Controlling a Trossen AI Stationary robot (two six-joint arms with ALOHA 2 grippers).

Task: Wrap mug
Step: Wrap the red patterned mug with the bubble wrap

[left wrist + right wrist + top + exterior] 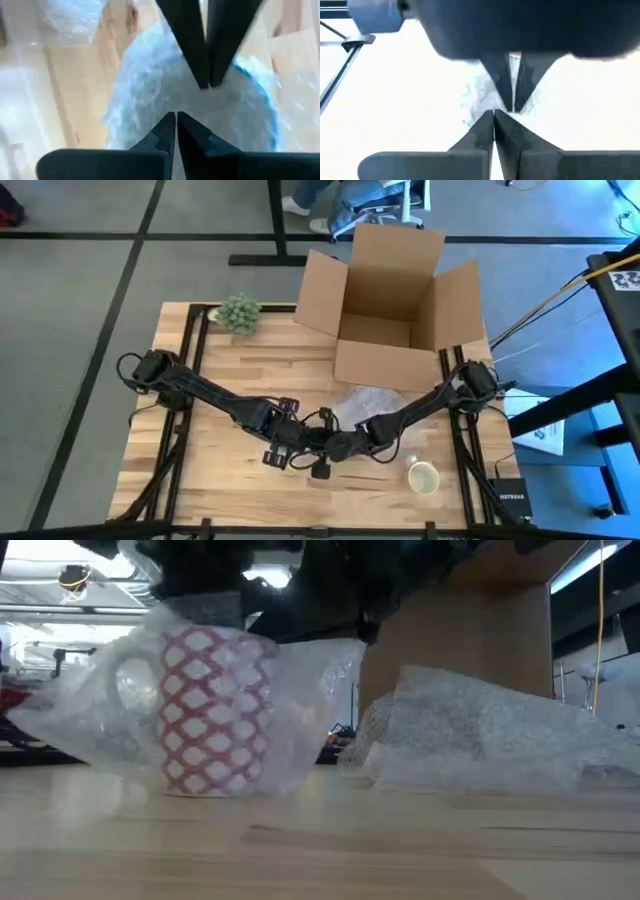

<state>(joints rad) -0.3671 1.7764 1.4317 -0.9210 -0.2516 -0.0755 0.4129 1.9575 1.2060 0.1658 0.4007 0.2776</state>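
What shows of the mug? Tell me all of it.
The mug stands upright on the wooden table, near its front edge between the two arms. It looks ceramic, white with a red lattice pattern, its handle turned sideways. Clear bubble wrap drapes loosely around it, covering the handle and spilling onto the table on both sides. Its rim is hidden by dark arm parts overhead. In the low view, more wrap lies heaped apart from it, before a cardboard box.

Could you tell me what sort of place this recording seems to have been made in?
Probably a lab or workshop packing station: a wooden table on grey floor, an open cardboard box, bubble wrap and a wrapped mug.
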